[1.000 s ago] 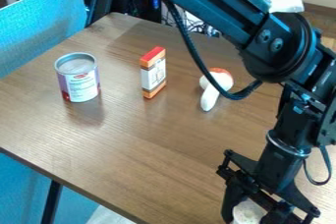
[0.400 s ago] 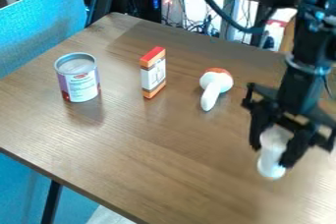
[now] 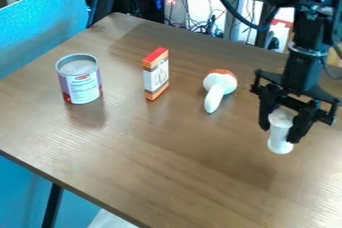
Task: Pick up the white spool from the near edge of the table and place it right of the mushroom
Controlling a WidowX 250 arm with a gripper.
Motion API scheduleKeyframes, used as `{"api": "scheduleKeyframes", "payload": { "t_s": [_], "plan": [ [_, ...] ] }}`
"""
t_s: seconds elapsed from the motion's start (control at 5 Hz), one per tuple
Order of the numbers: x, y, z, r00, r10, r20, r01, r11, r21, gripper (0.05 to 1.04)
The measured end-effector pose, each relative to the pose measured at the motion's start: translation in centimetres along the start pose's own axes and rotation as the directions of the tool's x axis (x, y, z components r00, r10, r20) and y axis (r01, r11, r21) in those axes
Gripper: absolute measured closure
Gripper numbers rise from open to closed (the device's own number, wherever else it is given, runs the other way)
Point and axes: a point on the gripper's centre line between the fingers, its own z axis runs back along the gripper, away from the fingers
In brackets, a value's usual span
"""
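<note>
The white cylinder [image 3: 280,145] is the piece to carry with care: it stands nearly upright in the gripper [image 3: 279,131], which pinches it from both sides around its upper part, while its wider foot sticks out below. Keeping that squeeze firm but moderate, with the wrist level, should stop the smooth body from tipping or sliding down. Any sideways travel is best kept slow and high enough that the foot clears the counter [image 3: 167,147], and any lowering best done straight down until the foot sits flat, before the grip is eased. The cylinder hangs directly under the gripper and seems to be off the surface. Nearest to it is the toy mushroom [image 3: 219,88], lying apart from it, with the upright box [image 3: 155,74] and then the can [image 3: 80,82] farther off.
</note>
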Motion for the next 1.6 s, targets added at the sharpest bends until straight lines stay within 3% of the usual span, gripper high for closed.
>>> {"api": "scheduleKeyframes", "payload": {
  "t_s": [0.6,1.0,1.2,1.4,1.6],
  "plan": [
    [3.8,2.9,-1.5,0.997,-0.043,-0.066,0.046,0.998,0.051,0.488],
    [4.5,3.5,-1.6,0.999,-0.043,-0.029,0.045,0.996,0.075,0.487],
    [3.9,3.5,-2.5,0.998,-0.045,-0.037,0.047,0.997,0.065,0.423],
    [3.4,3.5,-2.2,0.999,-0.034,-0.011,0.034,0.998,0.059,0.137],
    [3.2,3.2,-1.8,0.999,-0.034,-0.003,0.034,0.998,0.043,0.073]
  ]
}}
